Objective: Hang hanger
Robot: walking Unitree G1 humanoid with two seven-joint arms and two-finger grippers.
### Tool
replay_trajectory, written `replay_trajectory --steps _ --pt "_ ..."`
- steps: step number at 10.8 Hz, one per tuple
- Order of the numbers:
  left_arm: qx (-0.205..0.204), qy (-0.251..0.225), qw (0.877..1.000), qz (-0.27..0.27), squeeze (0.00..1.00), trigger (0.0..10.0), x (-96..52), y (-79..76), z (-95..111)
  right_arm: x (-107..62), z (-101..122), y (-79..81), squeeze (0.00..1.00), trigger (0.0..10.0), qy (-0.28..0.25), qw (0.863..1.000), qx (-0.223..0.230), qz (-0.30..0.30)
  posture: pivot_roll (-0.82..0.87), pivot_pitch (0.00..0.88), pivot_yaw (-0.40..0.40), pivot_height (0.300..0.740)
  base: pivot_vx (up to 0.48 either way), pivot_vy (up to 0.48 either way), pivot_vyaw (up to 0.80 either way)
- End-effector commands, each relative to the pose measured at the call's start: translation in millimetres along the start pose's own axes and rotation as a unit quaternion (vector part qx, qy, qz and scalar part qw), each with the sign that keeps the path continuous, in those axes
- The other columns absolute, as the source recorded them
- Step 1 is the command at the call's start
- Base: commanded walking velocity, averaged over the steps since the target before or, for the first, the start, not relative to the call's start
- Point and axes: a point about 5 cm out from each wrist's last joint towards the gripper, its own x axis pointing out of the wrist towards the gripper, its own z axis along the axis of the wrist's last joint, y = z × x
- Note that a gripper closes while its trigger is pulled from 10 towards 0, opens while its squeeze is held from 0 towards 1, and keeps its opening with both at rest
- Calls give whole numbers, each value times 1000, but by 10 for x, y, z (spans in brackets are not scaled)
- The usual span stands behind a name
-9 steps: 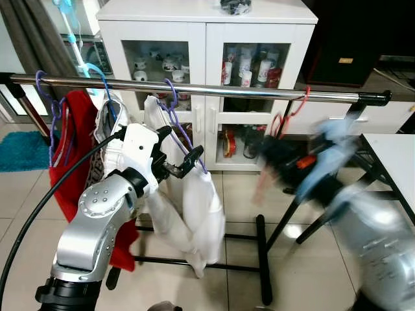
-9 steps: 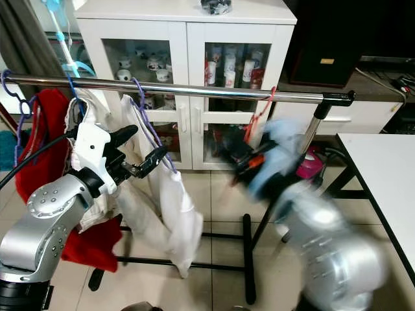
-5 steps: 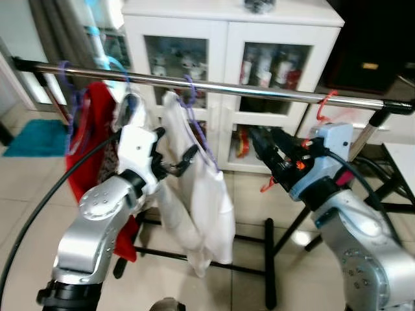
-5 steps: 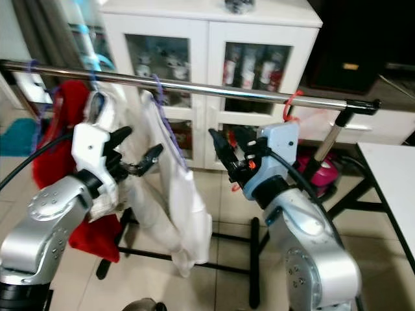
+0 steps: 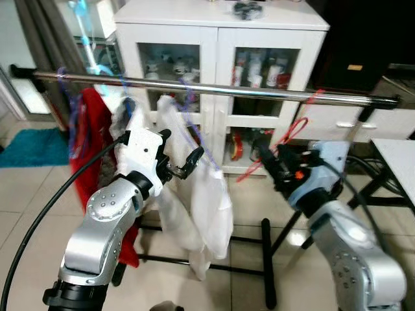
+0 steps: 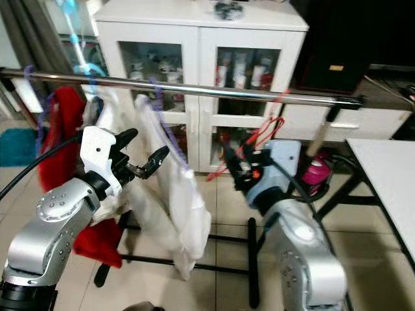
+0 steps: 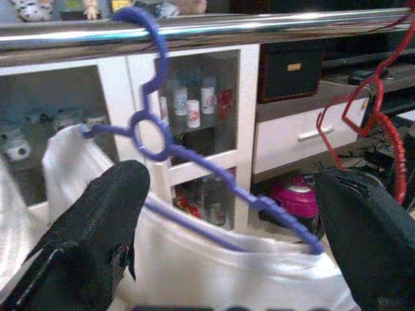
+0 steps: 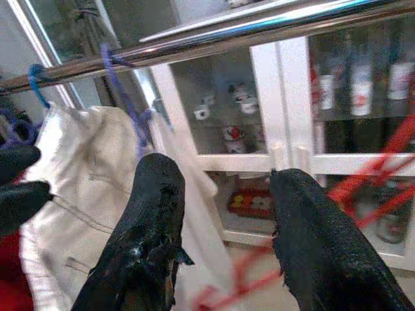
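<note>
Because the head views are smeared, the thin red plastic hanger (image 5: 295, 133) reads only as a blurred streak, and whether its hook sits over the shiny metal clothes rail (image 5: 259, 92) cannot be told; its lower end shows to the left of the right end effector (image 5: 269, 159). That hanger slants up from just beside the right end effector toward the rail, in front of the white glass-door cabinet (image 5: 220, 39). From the right wrist, the two black fingers (image 8: 152, 220) stand spread apart with open air between them, and red hanger wire blurs past near one fingertip; whether it touches the pad is unclear, so the right end effector looks released rather than clenched on anything. The left end effector (image 6: 144, 155) is raised beside the white garment (image 5: 207, 201), its fingers (image 7: 97, 227) wide apart and empty. Between them, in the left wrist view, the purple plastic hanger (image 7: 152, 133) carrying that white garment hooks over the rail, apart from both pads. Further along the rail a red garment (image 5: 87, 142) hangs, partly hidden by the left arm. A corner of a white table (image 6: 389, 175) is cut off at the robot's right.
</note>
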Motion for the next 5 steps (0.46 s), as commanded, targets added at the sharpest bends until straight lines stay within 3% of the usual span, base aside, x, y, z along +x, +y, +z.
replay_trajectory --steps 1,3,5 --pt "5 -5 1000 2 0 10000 37 -8 33 10 13 -19 0 10000 -7 1000 -11 -2 -91 0 11 740 0 270 0" --pt "0 2 1000 9 0 10000 -7 -3 -15 8 -22 -83 0 10000 -16 999 -37 -31 -96 0 4 740 0 268 0" --pt "-3 8 1000 22 0 10000 7 28 -45 32 -36 -89 0 10000 -11 996 -73 -45 -100 0 9 740 0 0 0"
